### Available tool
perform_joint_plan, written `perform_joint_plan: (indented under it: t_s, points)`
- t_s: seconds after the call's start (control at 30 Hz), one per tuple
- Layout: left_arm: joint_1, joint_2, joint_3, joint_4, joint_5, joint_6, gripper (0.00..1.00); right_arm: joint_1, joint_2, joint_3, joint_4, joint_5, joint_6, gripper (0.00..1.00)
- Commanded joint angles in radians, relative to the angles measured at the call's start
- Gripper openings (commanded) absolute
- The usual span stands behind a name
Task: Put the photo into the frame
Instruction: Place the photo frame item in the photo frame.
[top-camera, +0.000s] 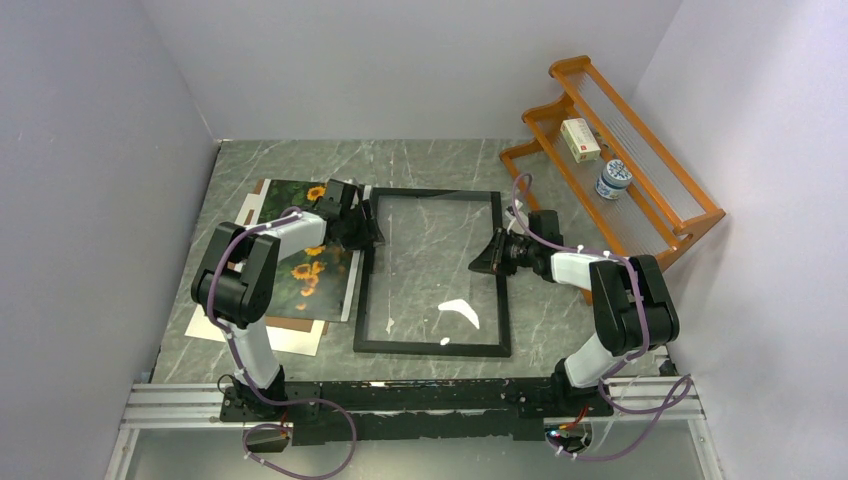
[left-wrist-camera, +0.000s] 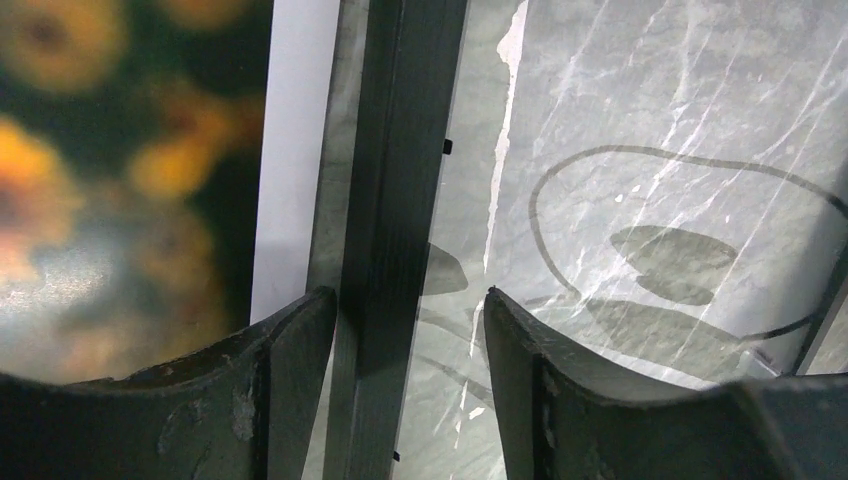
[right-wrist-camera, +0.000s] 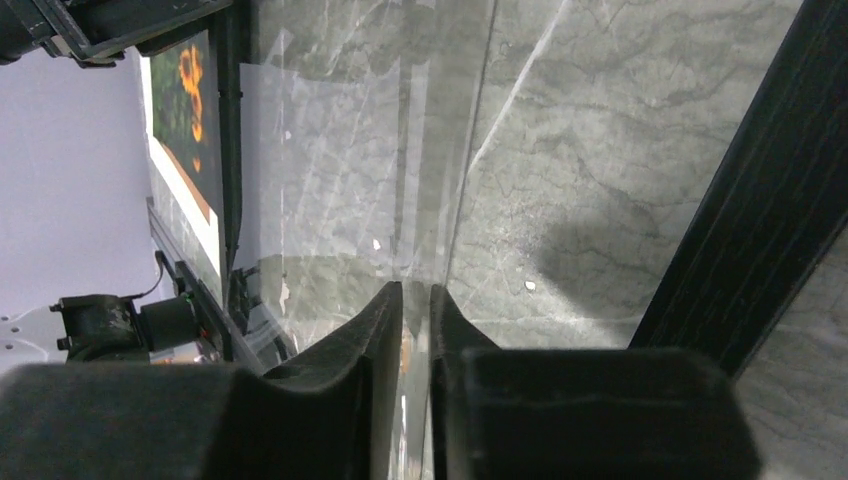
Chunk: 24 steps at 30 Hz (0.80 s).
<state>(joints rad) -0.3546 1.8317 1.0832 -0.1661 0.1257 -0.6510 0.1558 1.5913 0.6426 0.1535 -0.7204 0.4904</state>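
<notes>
Robotics lab bench, plain white enclosure walls (top-camera: 400, 60), marble-patterned table (top-camera: 440, 160), aluminium mounting rail (top-camera: 170, 405) at near edge

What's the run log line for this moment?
left tool: open, straddling frame rail | right tool: narrow around clear pane edge, grip unclear | photo: left of frame

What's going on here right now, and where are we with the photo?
Both pincers are at the frame, which lies flat. The left pincer stands open astride the frame's left rail. The right pincer has its fingers almost together around the right edge of the clear pane; whether it actually grips is unclear. The photo lies face up just left of the frame, not yet inside it.
</notes>
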Motion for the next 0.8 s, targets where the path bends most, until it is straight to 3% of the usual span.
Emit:
perform_joint_plan:
  t_s: [0.0,0.2,0.37,0.47,0.63,0.77]
  points:
    - [0.012,0.027,-0.016,-0.097,-0.057,0.012,0.63,0.014,0.002,0.043,-0.047,0.033,-0.015,0.24]
    - [0.018,0.007,-0.036,-0.089,-0.055,0.015,0.63,0.014,-0.018,0.060,-0.098,0.077,-0.011,0.48]
    - [0.020,-0.014,-0.044,-0.092,-0.053,0.019,0.65,0.017,-0.035,0.067,-0.127,0.107,-0.008,0.59]
    - [0.023,-0.029,-0.048,-0.097,-0.050,0.021,0.66,0.016,-0.039,0.070,-0.136,0.120,-0.011,0.57]
    - [0.025,-0.057,-0.062,-0.107,-0.040,0.024,0.68,0.017,-0.042,0.055,-0.098,0.100,-0.025,0.40]
    - [0.025,-0.097,-0.078,-0.127,-0.015,0.033,0.71,0.024,-0.039,0.041,-0.054,0.096,-0.041,0.34]
